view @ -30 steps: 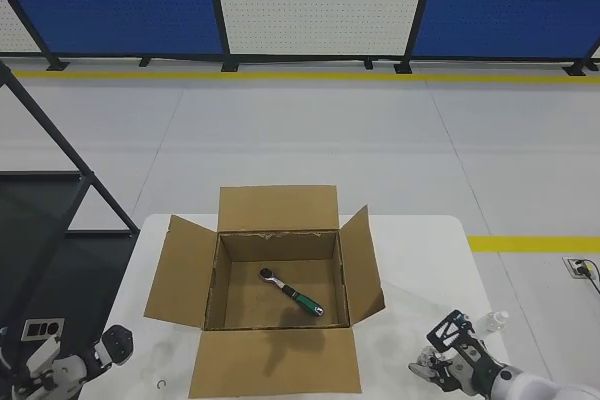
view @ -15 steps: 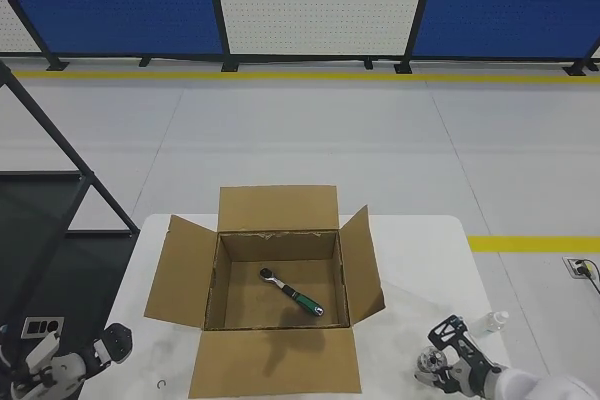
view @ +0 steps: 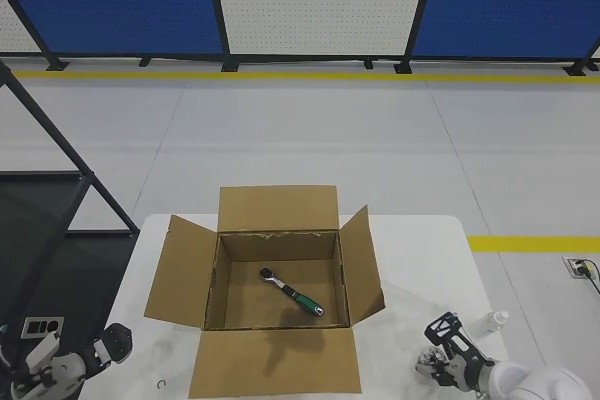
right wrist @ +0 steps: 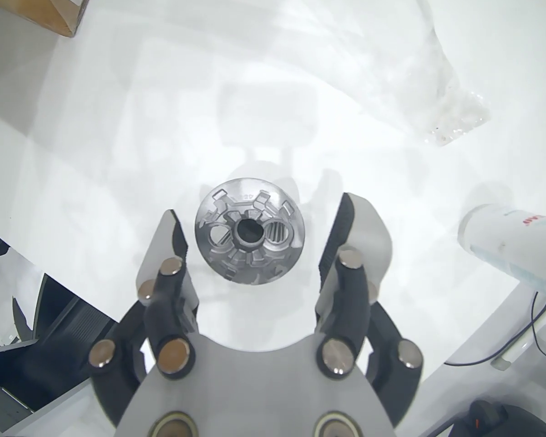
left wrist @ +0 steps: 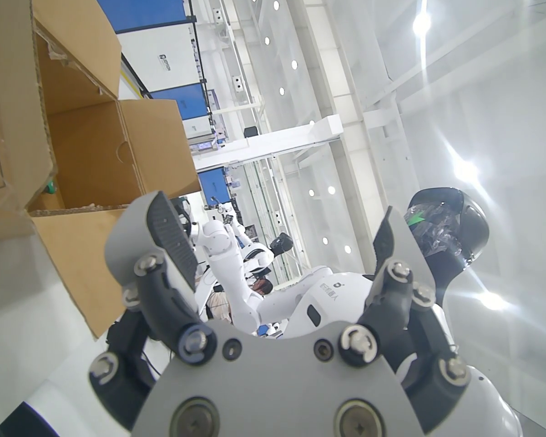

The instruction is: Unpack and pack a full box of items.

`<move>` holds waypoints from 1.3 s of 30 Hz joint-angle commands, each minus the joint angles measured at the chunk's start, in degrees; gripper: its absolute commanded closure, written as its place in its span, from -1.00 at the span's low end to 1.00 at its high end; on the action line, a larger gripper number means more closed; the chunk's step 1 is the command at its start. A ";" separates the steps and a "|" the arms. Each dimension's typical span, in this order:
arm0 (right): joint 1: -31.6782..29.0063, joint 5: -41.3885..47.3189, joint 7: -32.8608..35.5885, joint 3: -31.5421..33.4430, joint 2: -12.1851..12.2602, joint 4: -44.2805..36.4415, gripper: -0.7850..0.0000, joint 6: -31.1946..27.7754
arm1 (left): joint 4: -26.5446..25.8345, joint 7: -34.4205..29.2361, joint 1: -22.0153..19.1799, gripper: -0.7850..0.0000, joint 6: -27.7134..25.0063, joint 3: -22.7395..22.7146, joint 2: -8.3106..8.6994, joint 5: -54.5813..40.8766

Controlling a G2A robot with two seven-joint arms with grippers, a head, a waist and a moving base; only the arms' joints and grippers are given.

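Two grippers, both spread wide and holding nothing: your right gripper point(right wrist: 260, 218) straddles a round metal hub point(right wrist: 250, 236) lying flat on the white table point(view: 420, 265), gaps on either side, with a white bottle point(right wrist: 505, 247) near. Your left gripper point(left wrist: 275, 211) sits off the front left flap of the open cardboard box point(view: 278, 208); a green-handled ratchet point(view: 291, 291) lies on the box floor

Right arm nudged over.
Your right gripper point(right wrist: 260, 219) moved down, lining up over the metal disc point(right wrist: 250, 244).
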 commanded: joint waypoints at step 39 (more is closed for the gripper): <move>-4.07 0.54 -14.23 5.00 1.46 -32.71 1.00 0.67 | -2.17 1.05 -0.32 -1.00 1.42 1.08 0.03 1.30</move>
